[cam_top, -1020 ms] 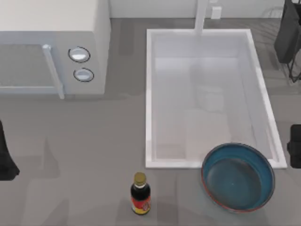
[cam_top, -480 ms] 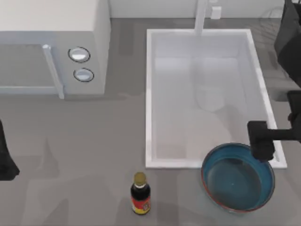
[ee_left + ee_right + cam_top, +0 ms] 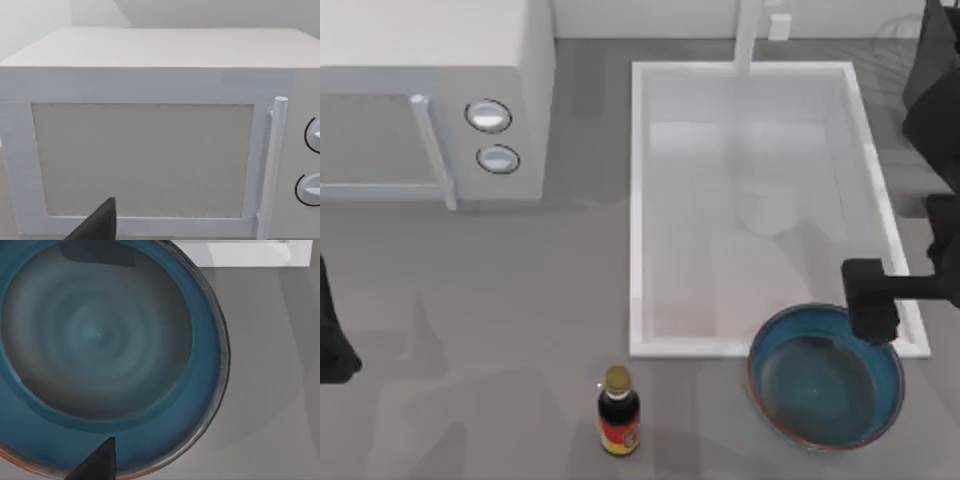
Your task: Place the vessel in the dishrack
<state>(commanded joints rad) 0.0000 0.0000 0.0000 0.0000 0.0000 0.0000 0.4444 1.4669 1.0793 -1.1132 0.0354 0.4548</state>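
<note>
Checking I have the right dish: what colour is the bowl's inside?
Glossy teal-blue, greyer toward the centre of the bowl; clearest in the right wrist view.

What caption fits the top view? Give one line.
Right gripper hovers over the teal vessel's far rim beside the sink; left arm parked at the table's left edge.

No words, numbers or brand marks can be read anywhere. The bottle (image 3: 618, 411) carries a red and yellow label, which may bear print, but from the top view it comes out as bands of colour and no letters can be made out. The two knobs (image 3: 488, 116) on the microwave (image 3: 150, 135) have no legible markings around them in either the top view or the left wrist view, and its door and top are plain. The bowl (image 3: 100, 350) and the sink (image 3: 640, 200) carry no writing.
</note>
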